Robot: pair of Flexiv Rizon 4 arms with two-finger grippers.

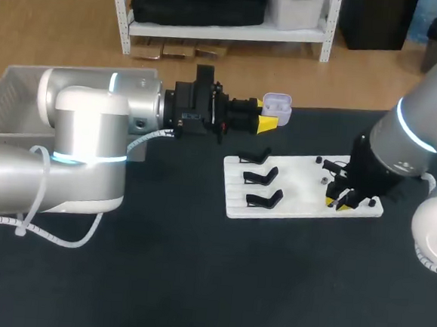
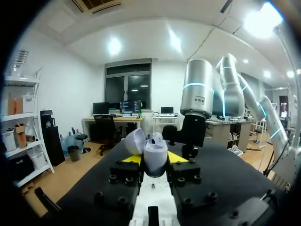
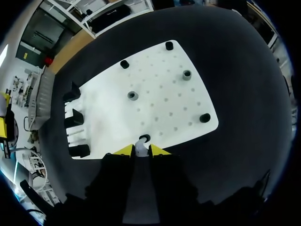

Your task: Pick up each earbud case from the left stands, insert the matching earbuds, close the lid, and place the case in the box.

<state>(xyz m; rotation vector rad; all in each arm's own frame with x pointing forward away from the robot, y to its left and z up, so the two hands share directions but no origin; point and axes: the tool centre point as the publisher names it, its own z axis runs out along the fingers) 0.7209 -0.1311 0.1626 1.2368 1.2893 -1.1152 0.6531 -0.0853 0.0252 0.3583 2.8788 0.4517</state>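
Earbud case, pale lilac with its lid swung open, is held in the upper middle of the head view, at the far edge of the dark table. It is pinched from two sides by the yellow tips of the left gripper, which lies level at the end of the arm entering from the left. A white board is laid right of centre, with three black stands in a column along its left side. The right gripper is pointed down at the board's lower right corner, its jaws drawn close on a small white earbud seated at a black ring holder. A pale box is seen at the upper left.
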